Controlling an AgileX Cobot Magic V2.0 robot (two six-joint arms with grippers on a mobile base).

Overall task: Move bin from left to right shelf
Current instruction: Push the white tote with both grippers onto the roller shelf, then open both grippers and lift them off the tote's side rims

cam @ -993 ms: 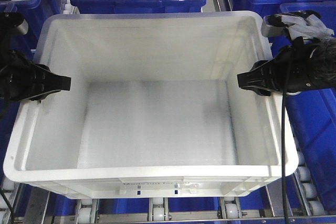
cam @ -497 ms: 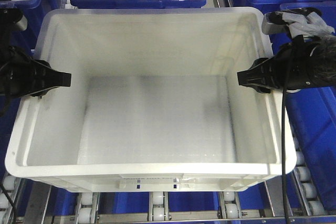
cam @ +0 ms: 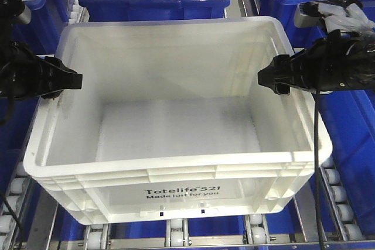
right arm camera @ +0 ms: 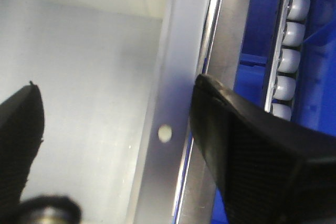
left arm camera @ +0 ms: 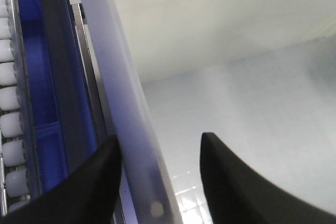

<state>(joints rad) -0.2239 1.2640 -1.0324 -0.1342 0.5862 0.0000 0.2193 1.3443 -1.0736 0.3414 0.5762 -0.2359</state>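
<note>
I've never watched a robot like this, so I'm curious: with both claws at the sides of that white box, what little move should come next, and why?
Probably open both grippers fully and move them away from the bin. The left gripper and right gripper each straddle a side wall of the bin, one finger inside and one outside, yet gaps now show beside the walls. The bin already looks tilted, front raised, so a loose hold might let it slip.

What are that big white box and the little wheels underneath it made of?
The white bin looks like moulded plastic, slightly translucent and matte, judging by its ribbed rim and printed front. The rollers beneath seem to be smooth white plastic, though their material is harder to tell.
</note>
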